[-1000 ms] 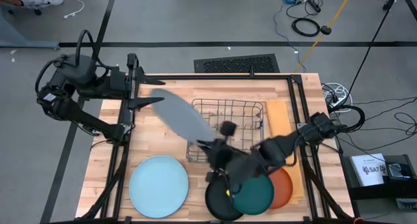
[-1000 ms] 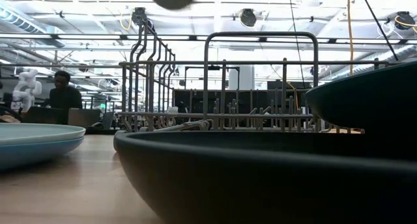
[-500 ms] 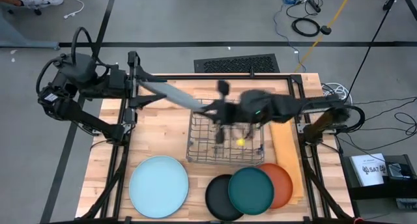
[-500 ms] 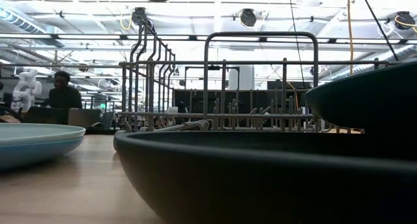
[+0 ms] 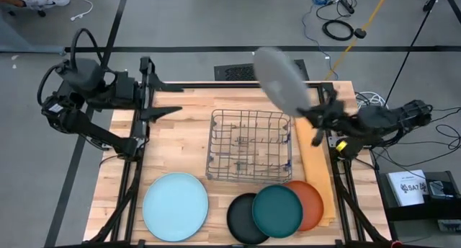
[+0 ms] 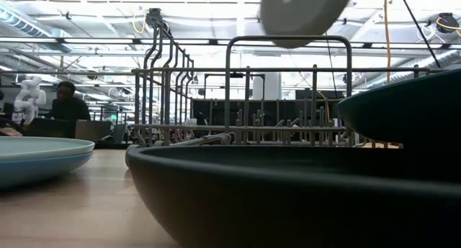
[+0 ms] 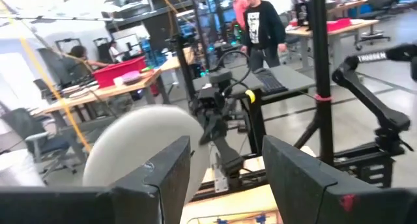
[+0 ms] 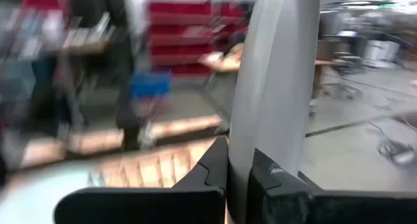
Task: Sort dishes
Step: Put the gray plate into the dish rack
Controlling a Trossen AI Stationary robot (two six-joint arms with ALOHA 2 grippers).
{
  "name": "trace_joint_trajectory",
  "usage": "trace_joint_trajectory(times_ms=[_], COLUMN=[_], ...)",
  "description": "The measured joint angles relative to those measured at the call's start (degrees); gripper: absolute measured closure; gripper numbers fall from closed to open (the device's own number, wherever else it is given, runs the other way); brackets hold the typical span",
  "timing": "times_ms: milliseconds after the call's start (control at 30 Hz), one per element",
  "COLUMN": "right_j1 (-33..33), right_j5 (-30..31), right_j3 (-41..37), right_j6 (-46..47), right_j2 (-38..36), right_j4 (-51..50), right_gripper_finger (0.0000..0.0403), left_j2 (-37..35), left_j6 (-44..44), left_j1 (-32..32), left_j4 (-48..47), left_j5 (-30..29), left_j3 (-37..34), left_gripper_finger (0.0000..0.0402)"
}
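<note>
My right gripper [image 5: 315, 117] is shut on the large grey plate [image 5: 281, 78], held high over the wire rack's far right corner; the plate also shows in the low view [image 6: 302, 14] and the left wrist view [image 7: 143, 146]. My left gripper [image 5: 167, 99] is open and empty at the table's far left. The pale blue plate [image 5: 175, 206] lies near left on a darker blue plate [image 6: 29, 172]. The black [image 5: 241, 220], dark teal [image 5: 278, 210] and orange [image 5: 315, 205] plates lie overlapping at the near right. My right gripper pinches the grey plate's rim [image 8: 238, 160] between its two fingers [image 8: 214, 167], one on each face. The fingers come from the table's right side. The plate is lifted clear of everything, stands tilted on edge, and reaches up and away from the gripper toward the far left.
The wire rack [image 5: 250, 143] stands in the table's middle. A tan mat [image 5: 308, 151] lies along the right side under the orange plate. Dark frame posts [image 5: 148, 75] stand at the table's sides. People show in the room behind [image 7: 260, 22].
My right gripper has swung from the near middle, by the black plate, over the rack toward the table's far right, carrying the grey plate. The plate has stayed lifted clear and has turned about from over the rack's left side to above its far right corner.
</note>
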Motion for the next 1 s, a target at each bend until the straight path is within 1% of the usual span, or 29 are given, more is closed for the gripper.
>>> trace_joint_trajectory(times_ms=[67,100,167,233,300,467,533,600,700,800,900,1000], right_j1=[3.87,5.63,8.78,11.89,14.93,21.6,24.63,26.94,30.25,31.89,32.54,32.65], right_j5=[5.61,7.88,10.57,14.72,19.63,30.29,35.24,38.55,41.94,44.48,44.9,44.9], right_j3=[-2.7,-3.59,-4.33,-4.43,-4.14,-3.73,-2.55,-0.7,3.67,9.37,13.69,16.28], right_j6=[6.16,9.04,15.34,19.85,22.24,31.34,34.84,37.32,37.69,36.05,34.79,35.07], right_j2=[-2.72,-2.9,-1.68,0.49,2.79,10.1,12.92,16.44,22.02,27.04,32.11,35.36], right_j4=[-0.76,-1.86,-5.32,-5.72,-3.78,-3.49,-3.18,-2.99,-3.36,-2.91,-3.25,-3.14], right_gripper_finger=[0.0399,0.0399,0.0399,0.0399,0.0399,0.0399,0.0399,0.0399,0.0399,0.0399,0.0399,0.0399], left_j2=[0.09,0.17,0.55,1.02,1.52,3.52,4.22,4.9,5.57,5.86,5.94,6.37], left_j6=[-0.19,-0.2,-0.19,-0.15,-0.19,-0.17,-0.19,-0.21,-0.21,-0.25,-0.29,-0.36], left_j1=[0.1,0.08,0.02,0.06,0.16,0.32,0.38,0.54,1.04,1.36,1.29,1.26], left_j4=[0.17,0.26,0.47,1.19,1.17,1.19,1.14,1.11,1.19,1.2,1.35,0.97], left_j5=[-0.5,-0.53,-1.47,-2.85,-3.65,-4.2,-4.64,-5.04,-4.93,-4.97,-4.89,-4.3], left_j3=[0.0,0.0,0.0,0.0,0.0,0.0,0.0,0.0,0.0,0.0,0.0,0.07], left_gripper_finger=[0.021,0.021,0.021,0.021,0.021,0.021,0.021,0.021,0.021,0.021,0.021,0.021])
